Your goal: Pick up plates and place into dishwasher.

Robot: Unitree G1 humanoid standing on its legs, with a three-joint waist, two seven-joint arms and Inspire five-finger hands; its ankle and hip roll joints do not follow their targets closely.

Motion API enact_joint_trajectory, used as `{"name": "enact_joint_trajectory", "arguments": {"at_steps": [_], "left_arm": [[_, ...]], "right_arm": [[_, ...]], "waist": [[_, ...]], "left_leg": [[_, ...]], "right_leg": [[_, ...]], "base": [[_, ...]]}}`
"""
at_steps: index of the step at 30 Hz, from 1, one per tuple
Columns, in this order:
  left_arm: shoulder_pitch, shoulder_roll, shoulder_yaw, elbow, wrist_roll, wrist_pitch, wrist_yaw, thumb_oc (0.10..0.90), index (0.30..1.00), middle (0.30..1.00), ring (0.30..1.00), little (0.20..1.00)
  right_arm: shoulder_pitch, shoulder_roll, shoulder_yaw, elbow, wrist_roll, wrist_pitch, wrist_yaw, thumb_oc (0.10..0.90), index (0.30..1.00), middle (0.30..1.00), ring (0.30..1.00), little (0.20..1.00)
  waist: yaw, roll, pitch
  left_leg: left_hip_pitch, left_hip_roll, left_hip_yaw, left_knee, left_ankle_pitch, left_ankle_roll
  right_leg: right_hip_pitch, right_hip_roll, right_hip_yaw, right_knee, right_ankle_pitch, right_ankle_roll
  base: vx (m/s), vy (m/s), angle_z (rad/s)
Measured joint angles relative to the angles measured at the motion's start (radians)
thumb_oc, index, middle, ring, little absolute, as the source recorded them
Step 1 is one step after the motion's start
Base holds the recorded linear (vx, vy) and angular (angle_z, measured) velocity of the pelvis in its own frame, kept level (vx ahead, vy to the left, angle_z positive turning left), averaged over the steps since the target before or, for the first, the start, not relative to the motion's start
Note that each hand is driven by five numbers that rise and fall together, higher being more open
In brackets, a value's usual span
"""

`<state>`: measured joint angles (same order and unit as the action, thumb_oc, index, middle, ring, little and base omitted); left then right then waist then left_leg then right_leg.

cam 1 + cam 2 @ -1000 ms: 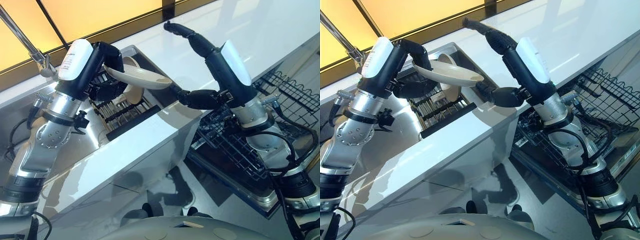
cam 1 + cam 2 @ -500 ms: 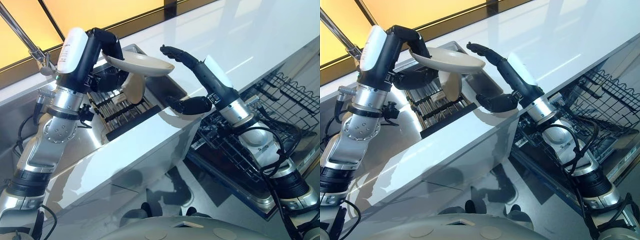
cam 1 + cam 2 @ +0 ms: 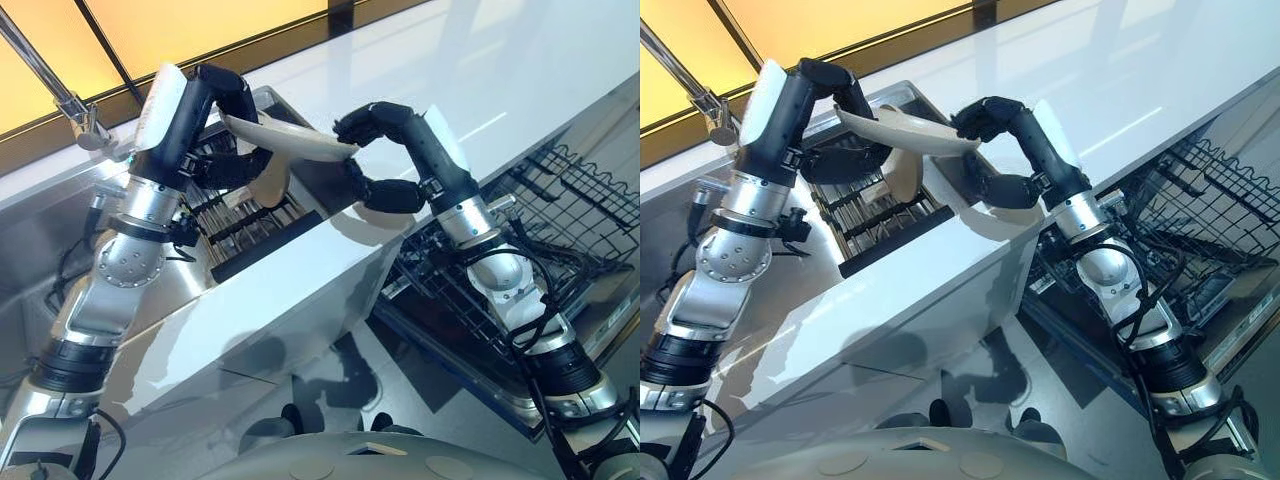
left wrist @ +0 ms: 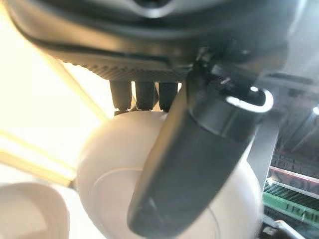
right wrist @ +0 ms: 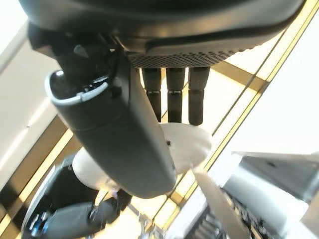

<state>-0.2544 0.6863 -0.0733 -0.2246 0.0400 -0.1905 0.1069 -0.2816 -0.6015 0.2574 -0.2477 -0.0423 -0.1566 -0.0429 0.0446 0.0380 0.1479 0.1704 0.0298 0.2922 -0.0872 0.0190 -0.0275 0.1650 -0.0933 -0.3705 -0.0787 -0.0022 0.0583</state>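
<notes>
The left hand holds one cream plate (image 3: 290,143) in the air above the sink (image 3: 60,235). The left hand (image 3: 215,120), at about 9 o'clock of the plate, has its fingers curled over the upper face and its thumb under the rim. The right hand (image 3: 385,150), at about 3 o'clock, is still closing its fingers (image 3: 355,125) on the opposite rim with the thumb below; its wrist view shows the fingers at the plate (image 5: 184,142) and the thumb beneath it.

A dark dish rack (image 3: 245,225) sits in the sink recess, directly below the held plate. It holds a second cream plate (image 3: 268,180), standing on edge among the rack's bars.

A tap (image 3: 50,85) rises at 10 o'clock of the sink. The white counter (image 3: 480,70) runs from 6 o'clock up to 1 o'clock.

At 4 o'clock of the plate, below the counter edge, a black wire dishwasher basket (image 3: 560,200) stands pulled out; the visible wire bays carry no dishes.
</notes>
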Motion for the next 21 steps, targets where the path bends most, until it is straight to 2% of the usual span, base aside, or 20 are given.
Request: {"name": "enact_joint_trajectory", "arguments": {"at_steps": [1,2,3,4,5,6,16,17,18,19,21], "left_arm": [[-0.001,-0.003,-0.003,0.0,-0.009,0.006,-0.012,0.1,0.3,0.3,0.3,0.2],[-0.004,-0.009,-0.011,-0.003,-0.023,0.012,-0.023,0.1,0.3,0.3,0.3,0.2],[-0.006,-0.018,-0.013,-0.007,-0.036,0.014,-0.031,0.1,0.3,0.3,0.3,0.2],[-0.007,-0.018,-0.013,-0.007,-0.042,0.02,-0.036,0.1,0.3,0.3,0.3,0.2],[-0.007,-0.019,-0.013,-0.007,-0.043,0.025,-0.037,0.1,0.3,0.3,0.3,0.2],[-0.009,-0.02,-0.013,-0.007,-0.044,0.029,-0.041,0.1,0.3,0.3,0.3,0.2],[-0.021,-0.029,-0.018,-0.007,-0.061,0.035,-0.057,0.1,0.3,0.3,0.3,0.2],[-0.021,-0.029,-0.018,-0.007,-0.061,0.036,-0.057,0.347,0.512,0.512,0.512,0.447],[-0.021,-0.029,-0.018,-0.007,-0.061,0.036,-0.056,0.468,0.615,0.615,0.615,0.568],[-0.021,-0.029,-0.018,-0.007,-0.062,0.037,-0.054,0.8,0.9,0.9,0.9,0.9],[-0.021,-0.03,-0.018,-0.007,-0.062,0.038,-0.051,0.8,0.9,0.9,0.9,0.9]], "right_arm": [[0.0,0.001,0.0,0.002,-0.004,0.001,-0.003,0.136,0.331,0.331,0.331,0.236],[0.0,0.001,0.001,0.008,-0.015,0.001,-0.004,0.262,0.439,0.439,0.439,0.362],[0.001,0.002,0.007,0.011,-0.016,0.001,-0.005,0.314,0.484,0.484,0.484,0.414],[0.002,0.003,0.011,0.012,-0.016,0.0,-0.017,0.287,0.46,0.46,0.46,0.387],[0.002,0.003,0.016,0.013,-0.016,0.0,-0.022,0.119,0.316,0.316,0.316,0.219],[0.003,0.003,0.018,0.014,-0.017,0.0,-0.026,0.1,0.3,0.3,0.3,0.2],[0.013,0.0,0.02,0.034,-0.018,-0.046,-0.063,0.1,0.3,0.3,0.3,0.2],[0.013,-0.001,0.02,0.034,-0.018,-0.047,-0.063,0.1,0.3,0.3,0.3,0.2],[0.013,-0.001,0.02,0.034,-0.018,-0.047,-0.063,0.1,0.3,0.3,0.3,0.2],[0.013,-0.001,0.02,0.034,-0.018,-0.047,-0.063,0.1,0.3,0.3,0.3,0.2],[0.013,-0.001,0.02,0.034,-0.018,-0.047,-0.063,0.1,0.3,0.3,0.3,0.2]], "waist": [[-0.001,-0.001,0.001],[-0.004,-0.001,0.001],[-0.005,-0.002,0.002],[-0.008,-0.003,0.003],[-0.01,-0.003,0.004],[-0.013,-0.004,0.004],[-0.028,-0.004,0.005],[-0.028,-0.004,0.005],[-0.028,-0.004,0.005],[-0.028,-0.004,0.005],[-0.028,-0.003,0.005]], "left_leg": [[0.0,0.0,0.0,0.0,0.0,0.0],[0.0,0.0,0.0,0.0,0.0,0.0],[0.0,0.0,0.0,0.0,0.0,0.0],[0.0,0.0,0.001,0.0,0.0,0.0],[0.0,0.0,0.001,0.0,0.0,0.0],[0.001,0.0,0.001,0.0,0.0,0.0],[0.002,0.0,0.002,0.0,0.0,0.0],[0.002,0.0,0.002,0.0,0.0,0.0],[0.002,0.0,0.002,0.0,0.0,0.0],[0.002,0.0,0.002,0.0,0.0,0.0],[0.002,0.0,0.002,0.0,0.0,0.0]], "right_leg": [[0.0,0.0,0.0,0.0,0.0,0.0],[0.0,0.0,0.0,0.0,0.0,0.0],[0.0,0.0,0.001,-0.001,0.0,0.0],[0.0,0.0,0.001,-0.001,0.0,0.0],[0.0,0.0,0.001,-0.001,0.0,0.0],[0.0,0.0,0.001,-0.001,0.0,0.0],[0.001,0.0,0.003,-0.001,0.0,0.0],[0.0,0.0,0.003,-0.001,0.0,0.0],[0.001,0.0,0.003,-0.001,0.0,0.0],[0.001,0.0,0.003,-0.001,0.0,0.0],[0.0,0.0,0.003,-0.001,0.0,0.0]], "base": [[0.0,0.0,0.0],[0.0,0.0,0.0],[0.0,0.0,0.0],[0.0,0.0,0.0],[0.0,0.0,0.0],[0.0,0.0,0.0],[0.0,0.0,0.0],[0.0,0.0,0.0],[0.0,0.0,0.0],[0.0,0.0,0.0],[0.0,0.0,0.0]]}}
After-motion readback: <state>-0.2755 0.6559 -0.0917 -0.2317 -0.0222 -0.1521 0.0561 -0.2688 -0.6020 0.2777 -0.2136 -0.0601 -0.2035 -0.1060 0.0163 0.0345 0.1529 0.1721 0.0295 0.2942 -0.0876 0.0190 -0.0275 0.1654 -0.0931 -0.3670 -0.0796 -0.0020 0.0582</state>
